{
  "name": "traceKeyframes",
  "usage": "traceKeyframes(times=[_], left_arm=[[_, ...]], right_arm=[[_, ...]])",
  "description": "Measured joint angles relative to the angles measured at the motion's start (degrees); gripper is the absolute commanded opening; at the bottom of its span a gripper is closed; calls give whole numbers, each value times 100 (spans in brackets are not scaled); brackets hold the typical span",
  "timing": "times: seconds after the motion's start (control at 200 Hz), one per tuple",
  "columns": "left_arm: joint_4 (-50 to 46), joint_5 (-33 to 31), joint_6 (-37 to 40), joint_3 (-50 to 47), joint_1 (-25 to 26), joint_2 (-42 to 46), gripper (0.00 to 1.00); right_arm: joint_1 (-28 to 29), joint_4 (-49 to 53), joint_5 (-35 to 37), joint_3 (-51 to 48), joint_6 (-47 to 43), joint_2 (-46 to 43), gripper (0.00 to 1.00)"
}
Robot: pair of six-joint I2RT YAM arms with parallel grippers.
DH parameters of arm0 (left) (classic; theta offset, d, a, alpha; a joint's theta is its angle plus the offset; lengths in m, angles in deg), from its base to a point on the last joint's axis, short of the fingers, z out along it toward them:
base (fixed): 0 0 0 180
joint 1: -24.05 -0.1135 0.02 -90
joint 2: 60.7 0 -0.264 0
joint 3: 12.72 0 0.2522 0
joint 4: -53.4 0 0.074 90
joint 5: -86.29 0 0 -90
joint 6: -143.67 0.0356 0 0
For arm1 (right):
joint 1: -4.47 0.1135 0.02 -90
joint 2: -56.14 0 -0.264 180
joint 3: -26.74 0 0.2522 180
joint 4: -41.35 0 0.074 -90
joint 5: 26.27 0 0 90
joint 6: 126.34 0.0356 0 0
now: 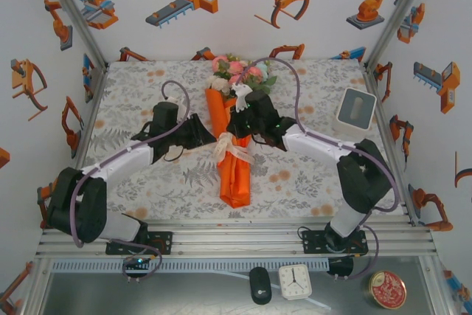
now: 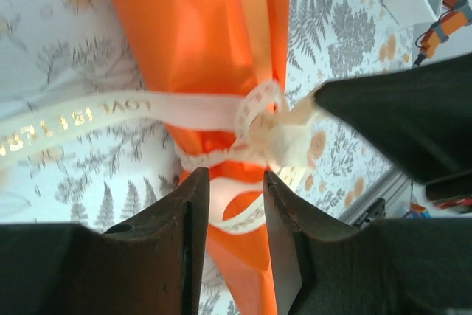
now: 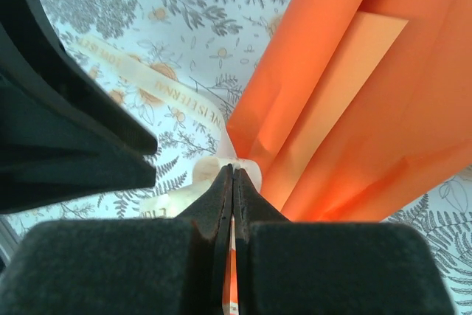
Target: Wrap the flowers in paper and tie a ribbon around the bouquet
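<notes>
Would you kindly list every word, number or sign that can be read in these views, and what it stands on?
"LOVE": gold print on the ribbon, left wrist view; neighbouring letters blurred.
Gold lettering on the ribbon, right wrist view: roughly "ETERNAL"; the rest blurred.
Numerals on the clock: too small.
Label on the round red tin: too small.

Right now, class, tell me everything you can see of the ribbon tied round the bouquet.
The ribbon is a narrow, cream-white, satin-looking band with gold lettering along it. It circles the waist of the orange paper cone and is gathered into a loopy knot. One flat tail trails across the patterned tablecloth. The right hand, shut, appears to pinch a strand beside the knot; the left hand stands open, a loop showing between its fingers.
</notes>
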Motion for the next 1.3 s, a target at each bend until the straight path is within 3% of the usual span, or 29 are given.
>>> traceKeyframes(times=[0.12, 0.255, 0.405, 0.561, 0.611, 0.671, 0.771, 1.106, 1.297], left_arm=[[90, 33, 114, -516, 179, 540, 44], [374, 157, 807, -732, 599, 846, 52], [616, 83, 1272, -686, 807, 468, 59], [870, -46, 1421, -658, 815, -118, 59], [949, -70, 1436, -658, 824, -205, 56], [1008, -162, 1438, -658, 824, -240, 45], [1054, -330, 1491, -638, 824, -240, 0], [-616, -1674, 1106, -205, 514, -114, 0], [-1200, -1921, 721, -205, 435, 42, 0]], right_arm=[[0, -111, 103, -48, 59, -92, 0], [0, -181, 186, -101, 120, -92, 0], [0, -214, 264, -107, 173, -92, 0], [0, -232, 262, -107, 225, -92, 0], [0, -232, 262, -107, 225, -94, 0], [0, -232, 264, -107, 225, -98, 0], [0, -223, 334, -133, 238, -142, 0], [0, 538, 2671, -758, 680, -997, 0], [-48, 1082, 3589, -1193, 1252, -1226, 0]])
